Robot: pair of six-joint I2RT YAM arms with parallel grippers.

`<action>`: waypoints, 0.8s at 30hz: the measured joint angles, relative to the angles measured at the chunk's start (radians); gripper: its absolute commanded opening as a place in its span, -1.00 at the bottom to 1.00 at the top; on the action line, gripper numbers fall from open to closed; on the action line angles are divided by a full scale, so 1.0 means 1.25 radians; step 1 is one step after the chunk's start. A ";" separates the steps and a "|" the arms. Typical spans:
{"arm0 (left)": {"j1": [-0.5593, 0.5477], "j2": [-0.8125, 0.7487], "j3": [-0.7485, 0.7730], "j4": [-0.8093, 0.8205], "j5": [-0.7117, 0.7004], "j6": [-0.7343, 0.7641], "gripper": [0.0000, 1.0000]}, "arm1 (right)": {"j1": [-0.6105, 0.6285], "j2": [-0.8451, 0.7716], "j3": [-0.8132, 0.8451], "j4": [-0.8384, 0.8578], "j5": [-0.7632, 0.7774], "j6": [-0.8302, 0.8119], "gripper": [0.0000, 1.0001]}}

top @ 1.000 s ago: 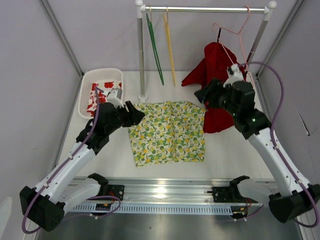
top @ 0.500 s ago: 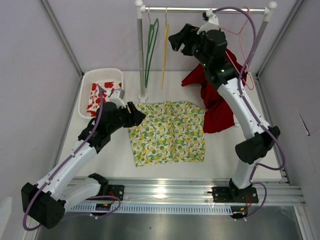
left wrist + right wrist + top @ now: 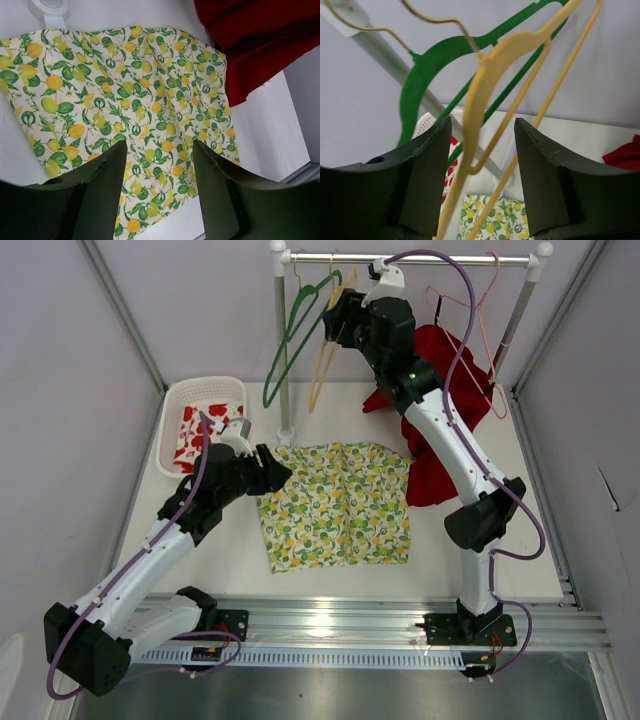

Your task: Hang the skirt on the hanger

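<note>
The lemon-print skirt (image 3: 338,502) lies flat on the white table; it also fills the left wrist view (image 3: 125,100). My left gripper (image 3: 278,468) is open and empty, hovering over the skirt's left top part (image 3: 160,150). My right gripper (image 3: 335,318) is raised to the rail (image 3: 410,258) and is open. Its jaws stand on either side of the yellow hanger (image 3: 485,85) without closing on it. The yellow hanger (image 3: 318,390) and the green hanger (image 3: 272,390) hang tilted to the left; the green hanger (image 3: 420,75) is behind the yellow one.
A red garment (image 3: 435,390) hangs on a pink wire hanger (image 3: 470,310) at the rail's right end and drapes onto the table. A white basket (image 3: 200,390) holding red-and-white cloth stands at the back left. The rack's left post (image 3: 283,350) stands behind the skirt.
My right arm has risen from in front of the red garment to the rail and moved left. The green and yellow hangers have swung out to the left. The left arm has not moved.
</note>
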 measured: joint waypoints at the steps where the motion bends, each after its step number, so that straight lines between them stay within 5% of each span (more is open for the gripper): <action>1: 0.000 0.000 0.000 0.000 0.000 0.002 0.21 | -0.001 0.002 0.000 -0.003 0.010 -0.005 0.05; 24: 0.000 0.000 -0.005 0.000 0.004 0.012 0.22 | 0.020 -0.027 -0.065 -0.035 0.122 -0.092 -0.20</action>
